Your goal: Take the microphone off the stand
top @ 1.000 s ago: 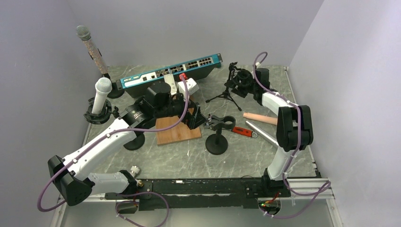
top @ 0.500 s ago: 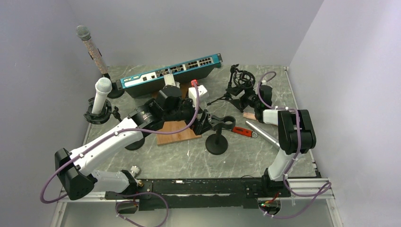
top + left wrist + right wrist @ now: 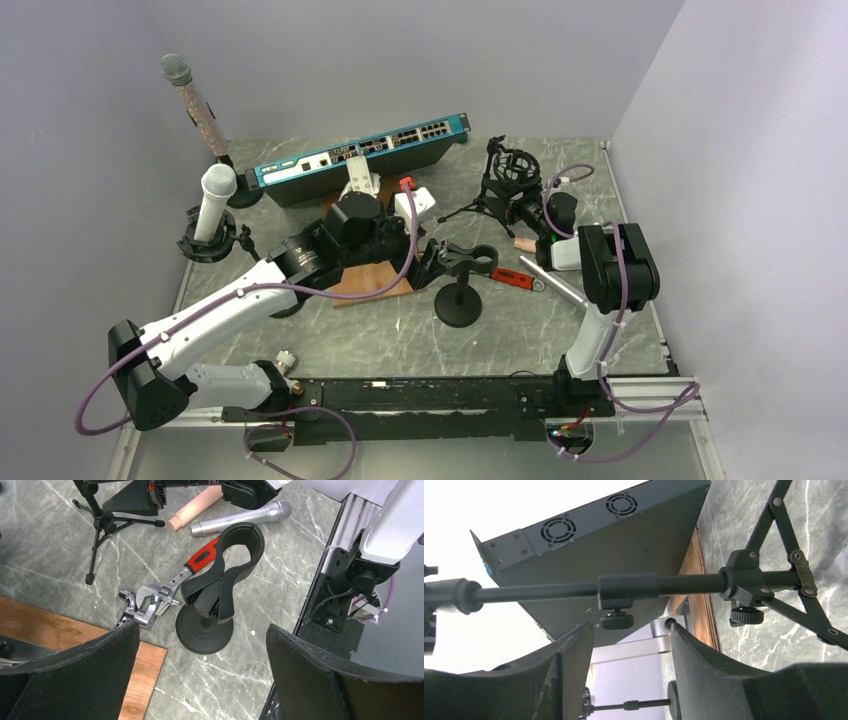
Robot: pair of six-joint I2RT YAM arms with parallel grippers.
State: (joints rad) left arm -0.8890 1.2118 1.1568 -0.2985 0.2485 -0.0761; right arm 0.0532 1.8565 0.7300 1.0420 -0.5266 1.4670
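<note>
The left claw [image 3: 202,630] hangs spread wide above the black clip stand [image 3: 220,587], gripping nothing. A silver microphone [image 3: 240,521] lies flat on the surface [image 3: 60,545] at that stand's 3 o'clock (a red-handled wrench [image 3: 182,572] lies alongside). The right claw [image 3: 630,630] gapes open, with the tripod stand [image 3: 704,582] rod crossing beyond its gap. A white microphone [image 3: 213,200] stands upright in its ring mount [image 3: 205,243] at 9 o'clock.

No lettering, label or number can be read anywhere (any marks on the network switch [image 3: 362,150] are too small).
</note>
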